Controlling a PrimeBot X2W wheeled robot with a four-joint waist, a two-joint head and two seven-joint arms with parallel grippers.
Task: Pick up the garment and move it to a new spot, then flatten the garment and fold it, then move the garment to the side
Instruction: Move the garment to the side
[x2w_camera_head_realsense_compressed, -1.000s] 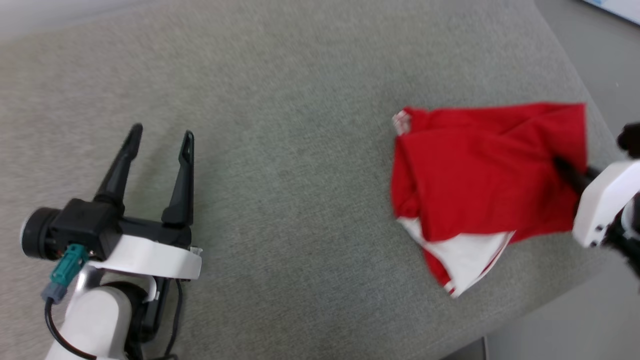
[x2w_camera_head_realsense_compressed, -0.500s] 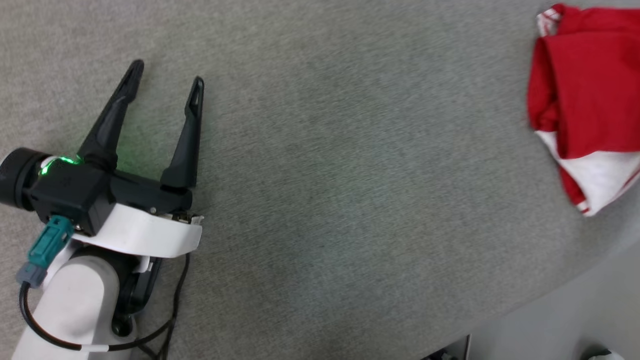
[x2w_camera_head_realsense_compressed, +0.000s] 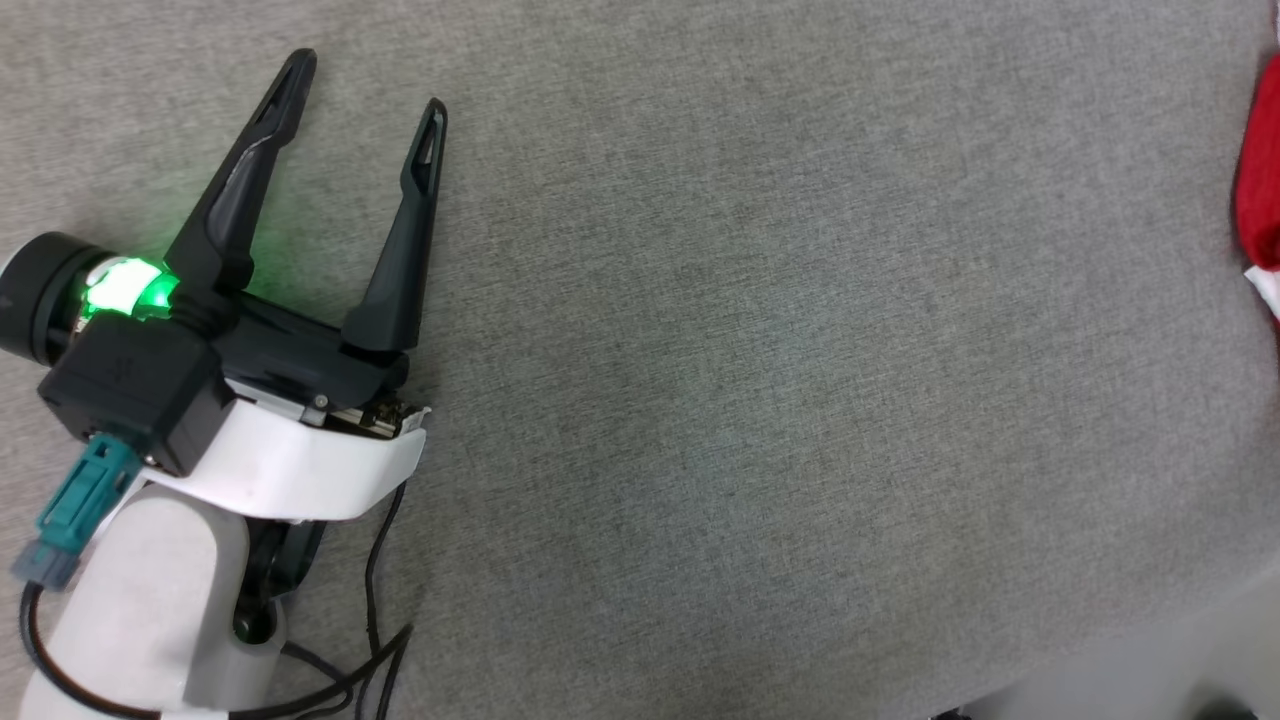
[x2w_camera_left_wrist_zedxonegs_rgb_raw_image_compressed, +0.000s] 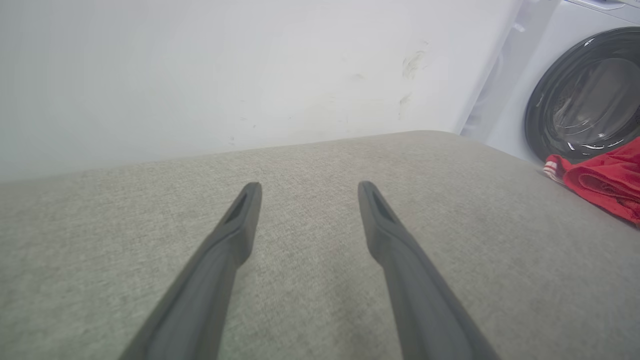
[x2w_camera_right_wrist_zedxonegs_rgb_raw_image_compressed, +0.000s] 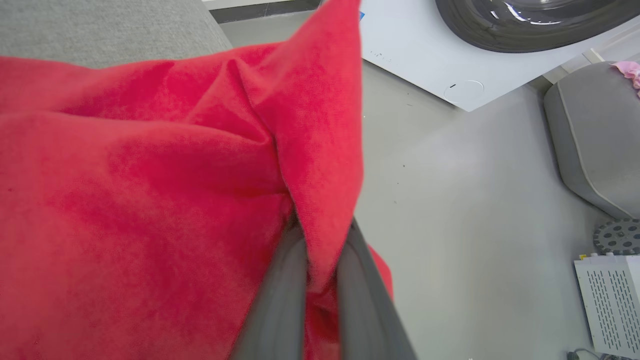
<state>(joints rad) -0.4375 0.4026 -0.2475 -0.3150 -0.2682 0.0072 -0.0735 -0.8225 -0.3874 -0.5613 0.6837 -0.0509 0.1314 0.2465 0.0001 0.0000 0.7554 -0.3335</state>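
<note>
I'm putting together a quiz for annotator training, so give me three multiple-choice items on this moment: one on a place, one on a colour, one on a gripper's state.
1. In the head view, where does the garment lie?
A) at the right edge
B) in the middle
C) at the left edge

2. What colour is the light at the base of the left gripper?
A) blue
B) green
C) white

3. How is the right gripper?
A) open, holding nothing
B) shut on a bottle
C) shut on the garment

Answers:
1 A: the red cloth sits at that edge.
2 B: the glow is green.
3 C: the right wrist view shows red cloth pinched between its fingers.
</note>
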